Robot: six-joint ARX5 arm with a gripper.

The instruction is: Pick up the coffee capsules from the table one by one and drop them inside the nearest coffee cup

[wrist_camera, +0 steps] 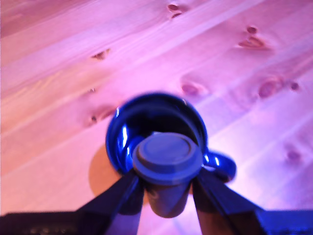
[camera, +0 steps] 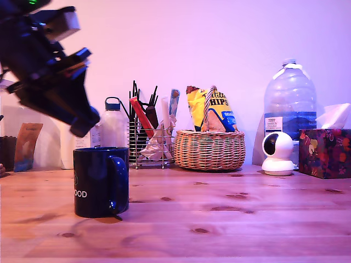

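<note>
Hanging over the coffee cup [camera: 101, 181], the gripper [camera: 82, 127] is clamping a coffee capsule [wrist_camera: 167, 164] between its two dark fingers [wrist_camera: 120, 200], one pressing on each side of the capsule's body. In the wrist view the capsule's round flat lid is facing the camera and is covering part of the cup's open mouth, so the capsule is sitting directly above the cup opening and apart from it, not yet inside. The cup is standing upright on the table [camera: 230, 219], toward the exterior view's left, its loop handle turned toward the exterior view's right and white lettering showing low on its wall. In the exterior view the arm is slanting down from the upper left, its tip just above the cup's rim; the capsule itself is not distinguishable there. Behind the cup, well apart, a wicker basket [camera: 210, 149] is holding crisp packets.
</note>
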